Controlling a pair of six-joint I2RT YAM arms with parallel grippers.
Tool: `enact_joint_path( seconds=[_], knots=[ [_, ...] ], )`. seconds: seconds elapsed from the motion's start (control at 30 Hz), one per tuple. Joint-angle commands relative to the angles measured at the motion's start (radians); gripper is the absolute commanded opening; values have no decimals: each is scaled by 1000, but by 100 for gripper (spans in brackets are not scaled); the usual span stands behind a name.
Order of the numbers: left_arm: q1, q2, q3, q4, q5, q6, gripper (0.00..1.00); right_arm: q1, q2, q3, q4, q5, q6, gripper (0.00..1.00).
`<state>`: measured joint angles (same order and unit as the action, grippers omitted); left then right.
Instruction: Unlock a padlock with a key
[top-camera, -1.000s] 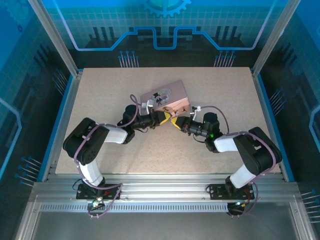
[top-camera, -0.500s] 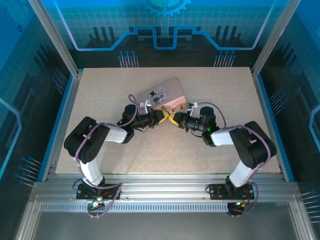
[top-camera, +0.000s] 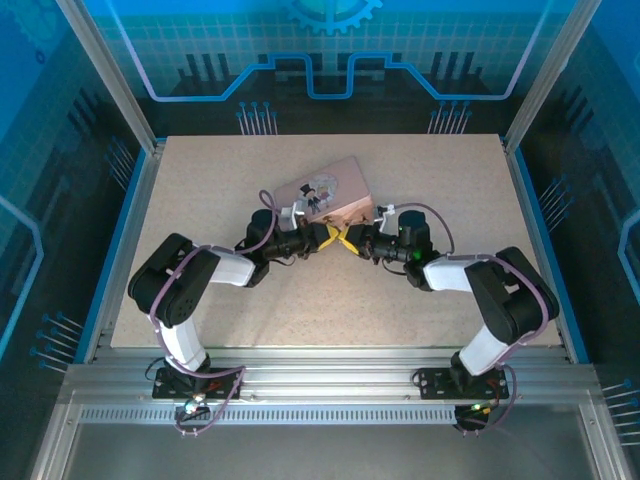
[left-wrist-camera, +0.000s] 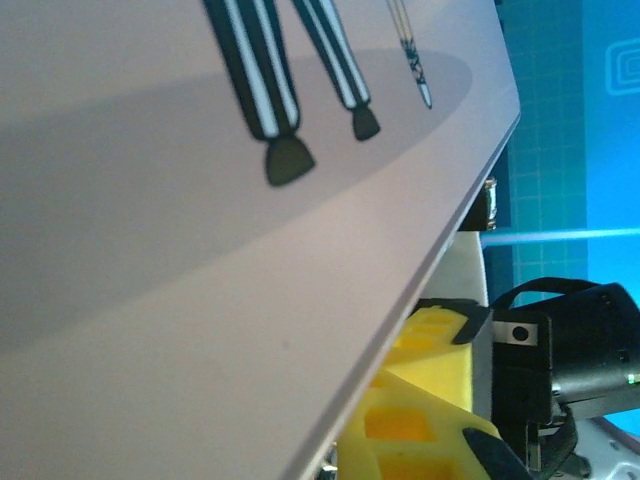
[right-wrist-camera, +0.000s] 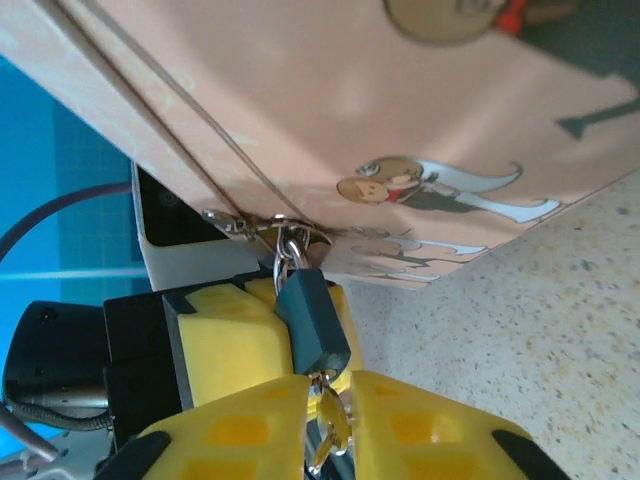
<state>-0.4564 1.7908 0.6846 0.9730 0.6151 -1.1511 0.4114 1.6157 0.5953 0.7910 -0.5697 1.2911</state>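
Two arms meet over a speckled beige table (top-camera: 430, 290) ringed by aluminium rails and blue-lit grid walls. Since a second ago the right arm has drawn in a little; the yellow fingertips still meet at the front of the pink box (top-camera: 325, 190), which has shifted slightly. One box, one padlock, one key. The padlock (right-wrist-camera: 312, 320) hangs from the box's front clasp (right-wrist-camera: 270, 228) against a yellow finger of the left gripper (top-camera: 326, 236), whose jaw opening I cannot tell. The right gripper (right-wrist-camera: 330, 405) is opening at the key (right-wrist-camera: 328, 428) directly beneath the padlock's lower end.
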Motion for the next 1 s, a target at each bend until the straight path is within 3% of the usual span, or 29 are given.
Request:
enact_joint_path(
  seconds=[0.0, 0.23, 0.47, 0.63, 0.97],
  knots=[
    [-42, -36, 15, -141, 112, 67, 7, -11, -111, -19, -125, 70, -139, 28],
    [-42, -41, 36, -266, 62, 115, 7, -25, -306, -53, -499, 139, -357, 29],
    [-56, -75, 58, -377, 17, 150, 10, 13, -431, -24, -807, 292, -560, 27],
    [-84, -134, 133, -619, -42, 265, 10, 80, -455, 3, -905, 397, -657, 27],
    [-93, -145, 145, -659, -63, 237, 10, 238, -404, 53, -924, 573, -801, 34]
  ],
)
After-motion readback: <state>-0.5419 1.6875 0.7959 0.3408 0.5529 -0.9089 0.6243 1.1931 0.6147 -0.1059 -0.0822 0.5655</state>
